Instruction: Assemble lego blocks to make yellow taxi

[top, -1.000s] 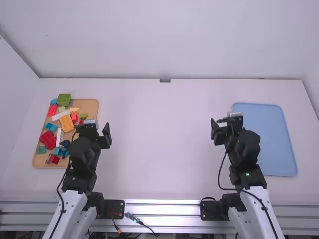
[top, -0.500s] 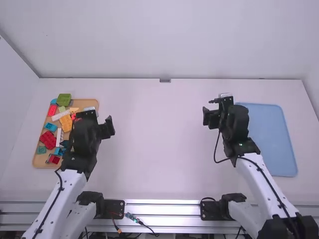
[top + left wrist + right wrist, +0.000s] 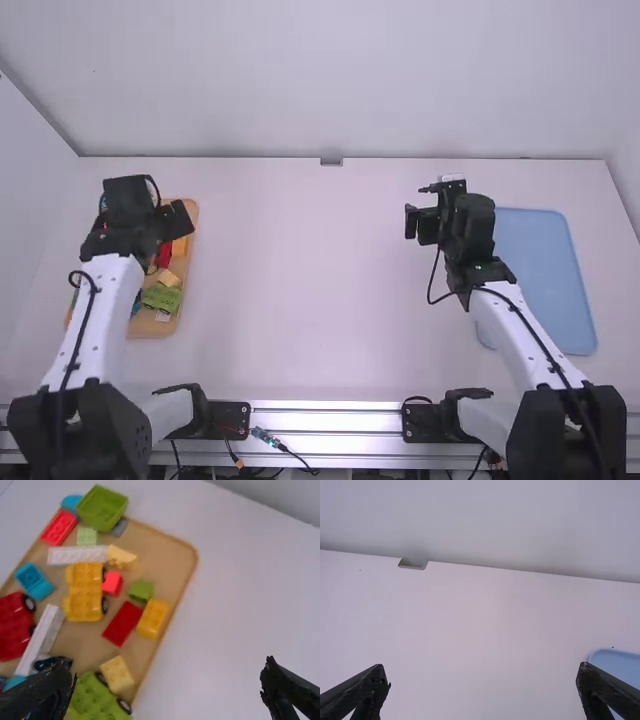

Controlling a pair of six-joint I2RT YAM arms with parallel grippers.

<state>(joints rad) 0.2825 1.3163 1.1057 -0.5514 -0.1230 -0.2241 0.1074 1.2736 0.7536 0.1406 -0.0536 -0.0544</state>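
Both hands released. Left hand [image 3: 153, 205] is above the tan tray [image 3: 172, 555], fingers spread wide, nothing gripped. Right hand [image 3: 432, 203] is well apart from that tray, to its right over the worktop [image 3: 310, 310]; fingers likewise spread, no load.

Taxi parts lie unassembled in the tan tray. Yellow wheeled base [image 3: 84, 597]: inside the tray, set in from its right rim. Yellow brick [image 3: 153, 617]: near the tray's right rim, against a flat red brick [image 3: 122, 623]. Pale yellow brick [image 3: 117, 674]: near the same rim, touching a green wheeled piece [image 3: 95, 699], in the tray's near part. Green open box [image 3: 102, 509]: at a tray corner. Red wheeled piece [image 3: 11, 625] and long white brick [image 3: 42, 635]: side by side in the tray.

Blue tray [image 3: 545, 285]: well to the right of the tan tray.
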